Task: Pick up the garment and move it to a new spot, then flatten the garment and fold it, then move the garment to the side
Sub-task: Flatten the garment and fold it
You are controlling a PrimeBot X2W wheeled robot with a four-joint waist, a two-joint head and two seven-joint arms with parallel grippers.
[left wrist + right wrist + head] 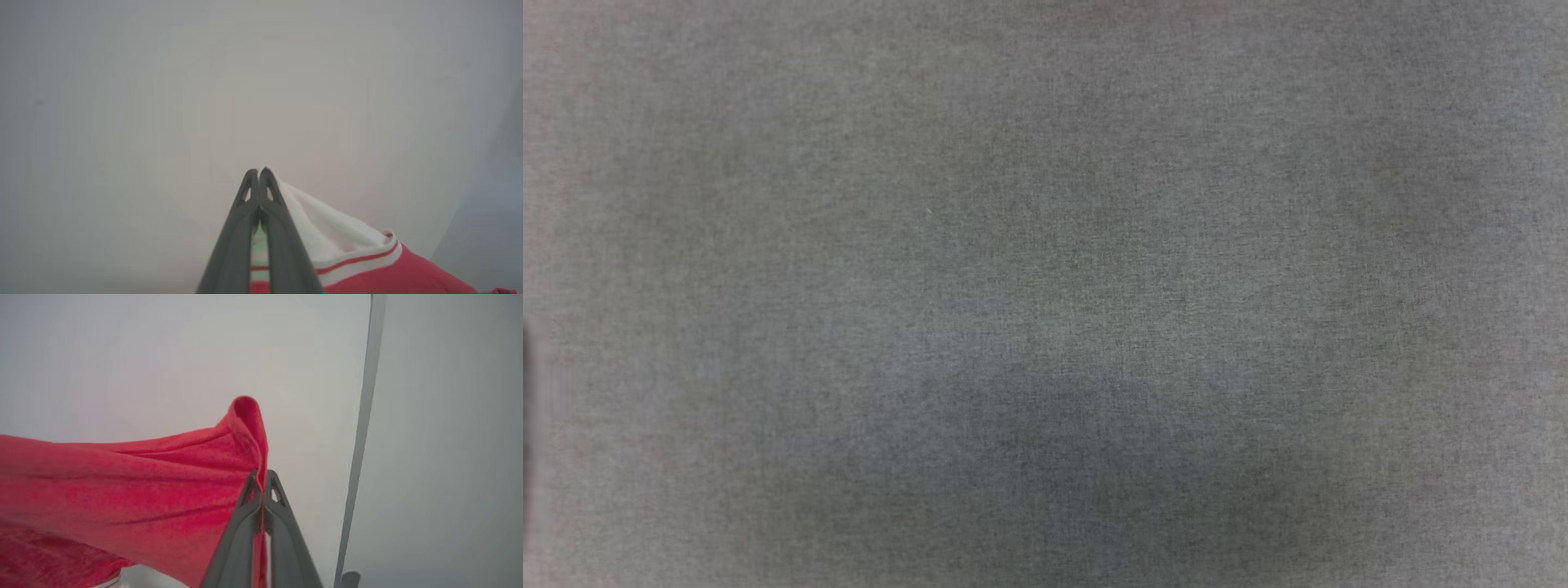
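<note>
In the left wrist view my left gripper is shut on the garment, pinching its white sleeve just above the red-white striped trim; the red body trails off to the lower right. In the right wrist view my right gripper is shut on a red edge of the garment, whose cloth stretches away to the left and pokes up above the fingertips. Both grips hold the cloth up against a pale, blurred background.
The head view looks closely down on a grey woven surface, with a soft shadow at its lower middle. A pale vertical strip, like an edge or a post, runs down the right wrist view to the right of my fingers.
</note>
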